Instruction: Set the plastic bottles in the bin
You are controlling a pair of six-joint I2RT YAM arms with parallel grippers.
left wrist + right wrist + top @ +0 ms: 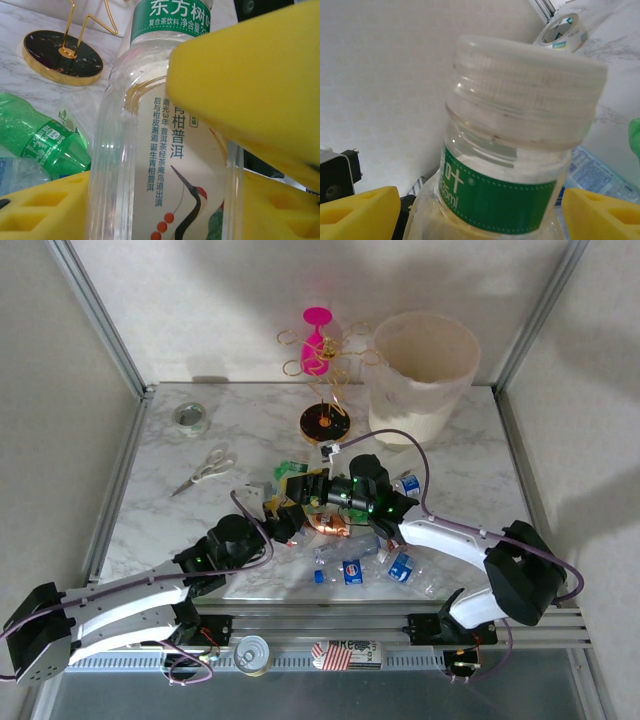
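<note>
— Top external view, near edge first: what lies closest?
— A tin can (pixel 252 653) on the rail, well to the near side of the black, gold-rimmed stand base (pixel 325 423).
— Then?
— A heap of loose bottles (pixel 352 570) with blue caps and labels lies on the marble, nearer than the base. An orange-brown bottle (pixel 330 525) is at the heap's far edge.
— And the arms?
— They meet just this side of the base. The left gripper (pixel 130 135) has its yellow fingers (pixel 250 85) clamped on a clear tea bottle (pixel 165 150) with a green band and a crane on its label. The right gripper (pixel 481 210) straddles that bottle's white-capped end. Its jaws are parted and a gap shows on one side.
— Anything else by the base?
— A green bottle (pixel 45 140) lies on its near side. Scissors (pixel 205 468) lie off to its left, and a tape roll (pixel 191 417) is further back.
— The bin?
— The bin (pixel 415 400) stands upright, just beyond the base and to its right.
</note>
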